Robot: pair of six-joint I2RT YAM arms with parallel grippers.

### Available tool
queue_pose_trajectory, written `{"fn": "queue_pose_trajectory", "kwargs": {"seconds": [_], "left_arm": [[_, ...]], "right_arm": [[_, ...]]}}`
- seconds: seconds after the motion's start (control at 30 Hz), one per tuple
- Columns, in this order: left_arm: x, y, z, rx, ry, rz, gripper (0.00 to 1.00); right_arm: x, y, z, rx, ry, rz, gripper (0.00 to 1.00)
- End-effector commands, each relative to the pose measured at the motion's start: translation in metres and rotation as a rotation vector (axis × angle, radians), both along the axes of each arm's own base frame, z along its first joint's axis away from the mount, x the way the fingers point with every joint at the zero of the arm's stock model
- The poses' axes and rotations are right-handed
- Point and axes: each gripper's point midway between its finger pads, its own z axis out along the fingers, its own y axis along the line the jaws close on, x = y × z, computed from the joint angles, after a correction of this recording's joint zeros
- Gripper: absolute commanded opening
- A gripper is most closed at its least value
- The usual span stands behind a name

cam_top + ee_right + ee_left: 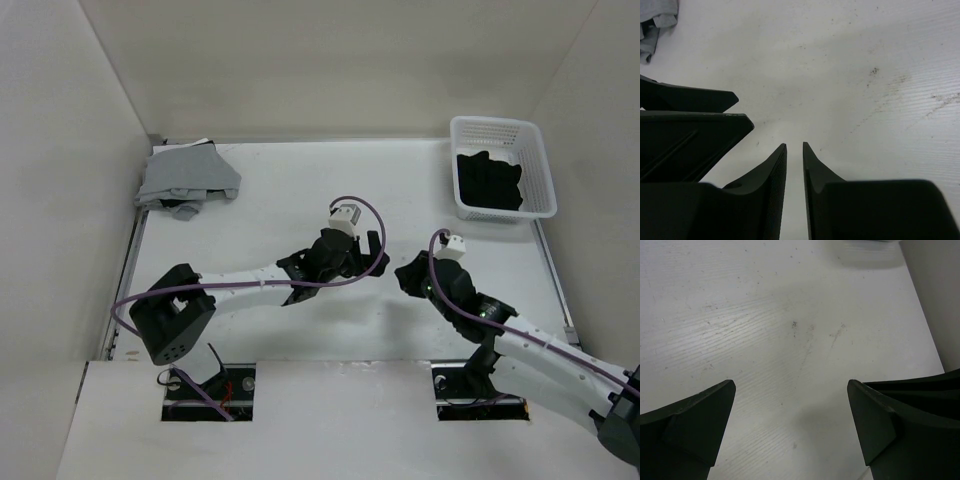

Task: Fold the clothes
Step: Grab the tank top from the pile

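Two hands hover over the middle of the bench (300,340), so I think no fold has begun. The left hand (790,395) is wide apart and empty. The right hand (794,150) is almost together, holding nothing. Next, one hand must reach the black clothes (490,180), crumpled in the white basket (497,125) far right. The grey clothes (185,172) lie far left.

One table (300,185) carries one white basket (540,160) at its far right corner, with one black garment (488,182) inside, and one heap of grey clothes (185,172) at its far left corner, too bunched to count. Two robot arms, left arm (240,283) and right arm (535,347), end in one gripper each: left gripper (790,390), right gripper (794,146).
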Motion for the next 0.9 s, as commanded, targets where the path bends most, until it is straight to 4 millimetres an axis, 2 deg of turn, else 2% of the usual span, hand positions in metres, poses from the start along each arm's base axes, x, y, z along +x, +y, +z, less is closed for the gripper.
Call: {"fn": "queue_pose_trajectory", "kwargs": {"seconds": [0.0, 0.2, 0.27, 0.3, 0.4, 0.5, 0.57, 0.63, 0.67, 0.7, 0.73, 0.77, 0.83, 0.87], "left_arm": [[0.010, 0.000, 0.039, -0.065, -0.081, 0.003, 1.00], [0.010, 0.003, 0.038, -0.050, -0.123, -0.005, 1.00], [0.008, 0.003, 0.034, -0.053, -0.116, -0.012, 1.00], [0.007, 0.003, 0.033, -0.060, -0.108, -0.013, 1.00], [0.002, 0.001, 0.030, -0.087, -0.095, -0.036, 1.00], [-0.007, -0.002, 0.027, -0.120, -0.093, -0.054, 1.00], [-0.016, -0.006, 0.022, -0.136, -0.093, -0.076, 1.00], [-0.021, -0.008, 0.010, -0.135, -0.074, -0.086, 1.00], [-0.026, -0.009, 0.005, -0.135, -0.061, -0.106, 0.94], [-0.031, -0.011, 0.003, -0.141, -0.055, -0.130, 0.75], [-0.032, -0.012, 0.003, -0.147, -0.057, -0.134, 0.61], [-0.034, -0.012, 0.002, -0.156, -0.055, -0.141, 0.37], [-0.036, -0.011, 0.001, -0.158, -0.048, -0.145, 0.22], [-0.039, -0.010, 0.000, -0.157, -0.048, -0.157, 0.22]], "right_arm": [[0.011, -0.002, 0.034, 0.031, -0.075, -0.026, 0.24], [0.022, -0.006, 0.057, 0.017, -0.115, -0.039, 0.17], [0.029, -0.009, 0.065, -0.001, -0.126, -0.051, 0.04], [0.036, -0.013, 0.071, -0.018, -0.129, -0.065, 0.00], [0.060, -0.033, 0.095, -0.077, -0.147, -0.137, 0.00], [0.093, -0.072, 0.126, -0.109, -0.192, -0.274, 0.01], [0.125, -0.117, 0.143, -0.150, -0.199, -0.405, 0.05], [0.152, -0.159, 0.146, -0.190, -0.173, -0.524, 0.08], [0.167, -0.177, 0.144, -0.196, -0.153, -0.570, 0.10], [0.179, -0.194, 0.139, -0.202, -0.129, -0.609, 0.15], [0.196, -0.211, 0.132, -0.209, -0.103, -0.644, 0.22], [0.211, -0.224, 0.124, -0.210, -0.078, -0.671, 0.29], [0.236, -0.241, 0.109, -0.215, -0.030, -0.685, 0.39], [0.262, -0.257, 0.094, -0.205, 0.005, -0.694, 0.46]]}}
